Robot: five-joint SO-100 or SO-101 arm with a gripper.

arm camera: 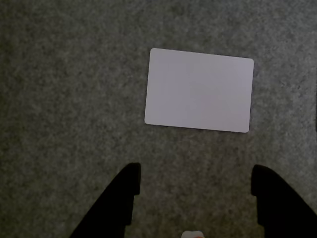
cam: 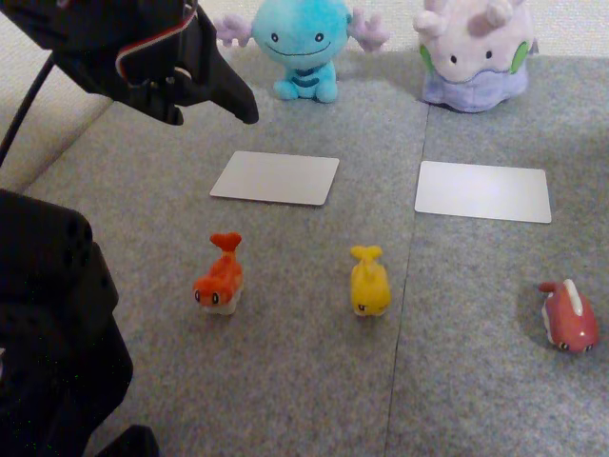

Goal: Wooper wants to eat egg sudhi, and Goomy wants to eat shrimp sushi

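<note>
A grey carpet-like mat covers the table, and everything sits on it. At its far edge, in the other view, the big round light-blue Wooper plush with purple branched gills faces forward, and to its right, well apart, stands the pale pink-lilac Goomy plush with green cheek patches and a purple base. Just in front of Wooper lies a flat white rectangular card; a second white rectangular card lies in front of Goomy.

Nearer the front edge three small sushi toys stand in a row, well apart from one another. On the left is the bright-orange shrimp sushi with its fan-shaped red-orange tail raised toward the far edge and a white base. In the middle is the all-yellow fish-shaped egg sudhi, forked tail pointing toward the cards. On the right, near the mat's right edge, lies a dark-red toy with a white stripe. None of the toys touches a card.

The black gripper hangs in the air above the far-left part of the mat, left of the card in front of Wooper. In the wrist view its two dark fingers stand partly open with only bare mat between them, grasping nothing, and one white card lies beyond the fingertips. The arm's black base sits at the near-left corner.
</note>
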